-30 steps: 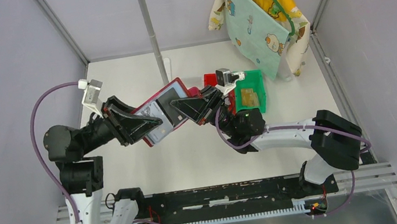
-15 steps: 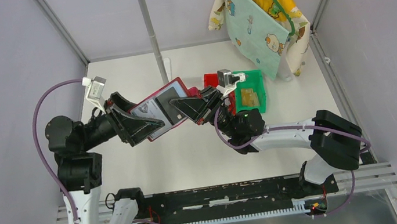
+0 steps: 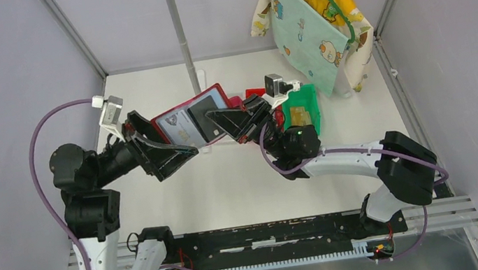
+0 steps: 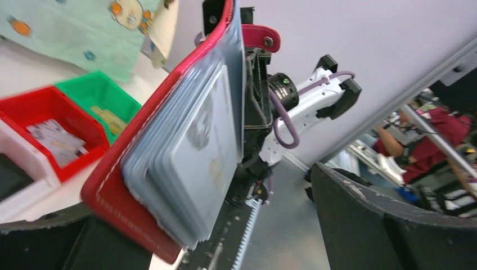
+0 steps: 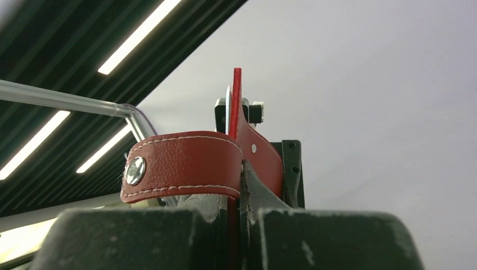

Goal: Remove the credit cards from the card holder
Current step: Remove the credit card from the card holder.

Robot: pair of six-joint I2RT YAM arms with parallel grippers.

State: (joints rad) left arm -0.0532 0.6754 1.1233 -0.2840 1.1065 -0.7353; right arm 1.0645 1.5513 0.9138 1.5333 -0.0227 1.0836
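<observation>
**Left jaws opened: re-approach one card edge**

Since the earlier frame, my left gripper (image 3: 178,150) has opened wide around the card holder (image 3: 182,123).

Current state:
- Holding: my right gripper (image 3: 238,122) is clamped on the holder's red cover at the tab end, carrying it clear of the table (image 3: 243,184).
- Free: the left gripper stands wide and holds nothing. The holder's free end lies between its fingers in the left wrist view. I cannot tell whether the lower corner touches a finger.
- Contents: the credit cards (image 4: 201,147) remain stacked in the clear sleeves (image 4: 169,185).
- Drop point, by my judgement: the green bin (image 3: 315,106) beside my right wrist, with something tan already in it.

Procedure, as I judge it:
1. Hold the right grip rigid, because a drooping holder shifts the target.
2. Place one left finger on each face of a single card's edge at the sleeve opening.
3. Close on the card only, because pinched plastic drags the holder.
4. Pull straight along the opening, without twisting.
</observation>
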